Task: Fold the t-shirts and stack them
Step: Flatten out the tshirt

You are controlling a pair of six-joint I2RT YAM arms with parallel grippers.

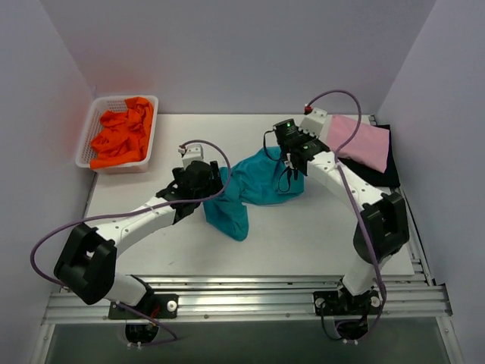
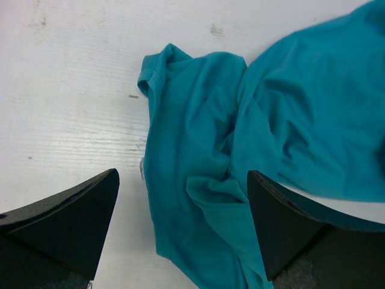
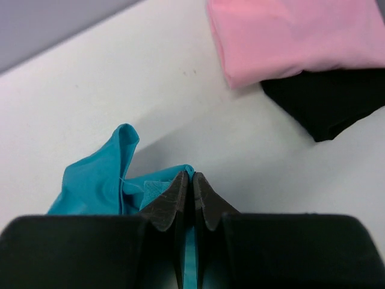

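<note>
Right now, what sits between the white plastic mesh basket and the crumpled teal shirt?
Only the left arm's black wrist, jaws open; the white table around it is bare. The top view shows this.

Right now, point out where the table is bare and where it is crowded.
Bare: the near table strip between the teal t-shirt and the near edge, and the far strip between the basket and the right arm. Crowded: the middle, where the right pincer grips it, and the far right, pink t-shirt on black t-shirt.

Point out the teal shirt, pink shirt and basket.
teal t-shirt [image 1: 254,186], top external view, bunched middle
pink t-shirt [image 1: 362,144], top external view, folded top face
white basket [image 1: 86,136], top external view, left wall
</note>
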